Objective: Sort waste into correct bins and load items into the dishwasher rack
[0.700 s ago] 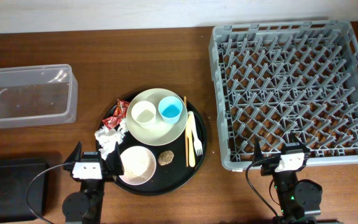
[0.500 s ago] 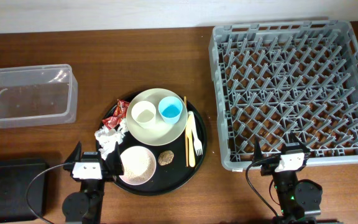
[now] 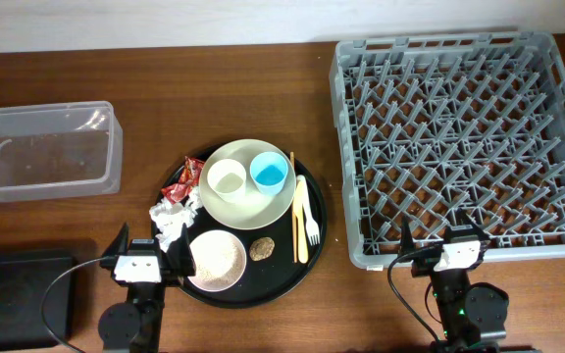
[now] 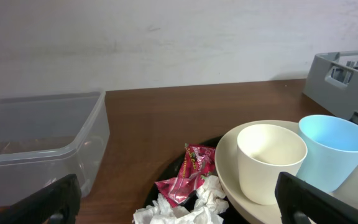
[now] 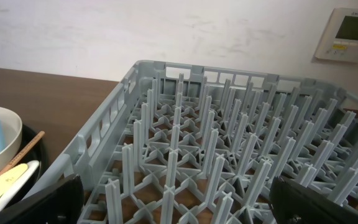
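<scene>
Nothing has moved. The rack (image 3: 459,137) stands empty at the bench's (image 3: 214,88) right edge, and the tub (image 3: 42,147) sits at its left. The plate (image 3: 248,204), bowl (image 3: 216,261), tissues (image 3: 172,223) and wrapper (image 3: 185,177) all lie on the tray (image 3: 314,245) mid-bench. The left fingers (image 4: 55,199) and right fingers (image 5: 309,202) gape wide and hold nothing, so sorting hasn't begun.

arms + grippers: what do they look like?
Both alike: left gripper and right gripper have white block bodies, black fingers, looping cables and black rounded arm housings. A small green light shows on the right arm.
</scene>
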Tool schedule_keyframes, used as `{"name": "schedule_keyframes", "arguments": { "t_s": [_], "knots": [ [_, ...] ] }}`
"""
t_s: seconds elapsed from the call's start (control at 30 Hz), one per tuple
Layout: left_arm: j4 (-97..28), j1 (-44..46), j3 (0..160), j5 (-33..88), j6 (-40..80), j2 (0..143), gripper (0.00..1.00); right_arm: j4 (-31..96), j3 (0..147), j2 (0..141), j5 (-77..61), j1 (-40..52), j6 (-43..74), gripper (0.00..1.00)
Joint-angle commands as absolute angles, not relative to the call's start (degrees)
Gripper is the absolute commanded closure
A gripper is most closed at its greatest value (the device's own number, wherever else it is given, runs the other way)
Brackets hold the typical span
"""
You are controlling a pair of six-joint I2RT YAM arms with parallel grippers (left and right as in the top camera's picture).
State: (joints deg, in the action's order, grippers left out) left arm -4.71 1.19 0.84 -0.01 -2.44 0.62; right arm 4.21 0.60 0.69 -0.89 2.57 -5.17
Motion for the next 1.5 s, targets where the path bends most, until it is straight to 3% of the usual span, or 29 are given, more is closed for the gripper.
{"name": "schedule_keyframes", "arguments": {
  "t_s": [0.0,1.07,1.2,1.47],
  "knots": [
    [-4.78,0.99,0.51,-0.21,-3.31,0.36,0.01,4.54,0.32,0.32,-0.80,2.98,-5.56,0.02],
    [-4.75,0.99,0.51,-0.12,-3.31,0.36,0.01,4.54,0.32,0.32,-0.80,2.98,-5.58,0.02],
    [-3.31,0.99,1.02,17.39,-3.27,0.36,0.01,4.54,0.32,0.32,-0.80,2.98,-5.56,0.02],
    [-18.37,0.99,26.02,20.23,-3.27,0.84,0.01,4.54,0.32,0.32,-0.80,2.98,-5.58,0.02]
  ]
}}
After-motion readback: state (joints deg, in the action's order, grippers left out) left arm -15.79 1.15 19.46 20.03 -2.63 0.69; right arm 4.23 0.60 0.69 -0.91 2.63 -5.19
